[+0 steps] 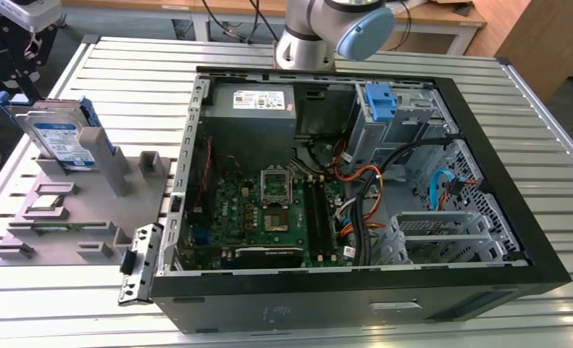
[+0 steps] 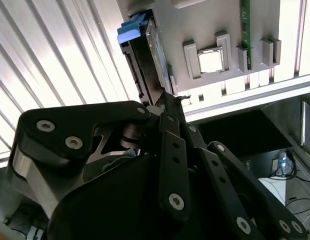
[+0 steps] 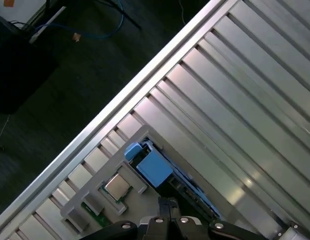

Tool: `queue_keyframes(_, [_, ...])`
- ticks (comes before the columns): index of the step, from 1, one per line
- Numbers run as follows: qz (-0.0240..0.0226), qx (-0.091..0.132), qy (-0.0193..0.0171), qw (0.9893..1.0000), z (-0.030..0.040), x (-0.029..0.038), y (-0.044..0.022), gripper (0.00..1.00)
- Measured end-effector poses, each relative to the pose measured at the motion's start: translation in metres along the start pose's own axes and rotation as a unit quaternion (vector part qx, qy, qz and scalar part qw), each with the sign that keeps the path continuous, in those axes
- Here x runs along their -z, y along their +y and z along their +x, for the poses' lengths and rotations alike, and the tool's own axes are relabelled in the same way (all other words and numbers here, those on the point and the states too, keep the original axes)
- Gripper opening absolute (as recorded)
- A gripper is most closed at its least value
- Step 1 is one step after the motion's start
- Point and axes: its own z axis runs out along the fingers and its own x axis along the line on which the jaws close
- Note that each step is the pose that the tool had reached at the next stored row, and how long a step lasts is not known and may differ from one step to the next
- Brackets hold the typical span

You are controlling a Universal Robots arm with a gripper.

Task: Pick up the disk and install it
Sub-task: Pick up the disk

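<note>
the pincer (image 2: pixel 164 101) meets the upright disk's (image 2: pixel 146 57) edge in the grey holder (image 1: pixel 74 217); grip state unclear.

Inventory of my bench:
- Slatted table (image 1: pixel 518 109): bears everything.
- Computer case (image 1: pixel 364 297): on the table, toward the exterior view's right, lying open.
- Power supply (image 1: pixel 262 100): in the case's far corner, behind the motherboard (image 1: pixel 277 210).
- Holder (image 1: pixel 83 225): just beside the case, on the exterior view's left.
- Disk (image 1: pixel 62 138): in the holder's far end (on edge, upright).
- My gripper (image 2: pixel 164 102): right over the disk.
</note>
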Motion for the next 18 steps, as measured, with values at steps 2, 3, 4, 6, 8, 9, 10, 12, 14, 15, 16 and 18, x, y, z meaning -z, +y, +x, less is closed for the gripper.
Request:
queue_keyframes(2, [0.0002,0.017,0.0007,0.9999,0.0,-0.0001,0.0,0.11])
queue_keyframes(3, [0.0003,0.026,0.0011,0.9997,0.0,-0.0001,0.0,0.11])
queue_keyframes(4, [0.0005,0.035,0.0015,0.9994,0.0,-0.0002,0.0,0.11])
queue_keyframes(6, [0.0007,0.051,0.0022,0.9987,0.0,-0.0003,0.0,0.11])
queue_keyframes(8, [0.0009,0.068,0.0029,0.9977,0.0,-0.0003,0.0,0.11])
queue_keyframes(9, [0.001,0.077,0.0032,0.9971,0.0,-0.0004,0.0,0.11])
queue_keyframes(10, [0.0012,0.085,0.0036,0.9963,0.0,-0.0004,0.0,0.11])
queue_keyframes(12, [0.0014,0.102,0.0043,0.9947,0.0,-0.0005,0.0,0.11])
queue_keyframes(14, [0.0016,0.119,0.005,0.9929,0.0,-0.0005,0.0,0.11])
queue_keyframes(15, [0.0017,0.127,0.0053,0.9919,0.0,-0.0006,0.0,0.11])
queue_keyframes(16, [0.0018,0.135,0.0056,0.9908,0.0,-0.0006,0.0,0.11])
queue_keyframes(18, [0.002,0.151,0.0063,0.9884,0.0,-0.0006,0.0,0.11])
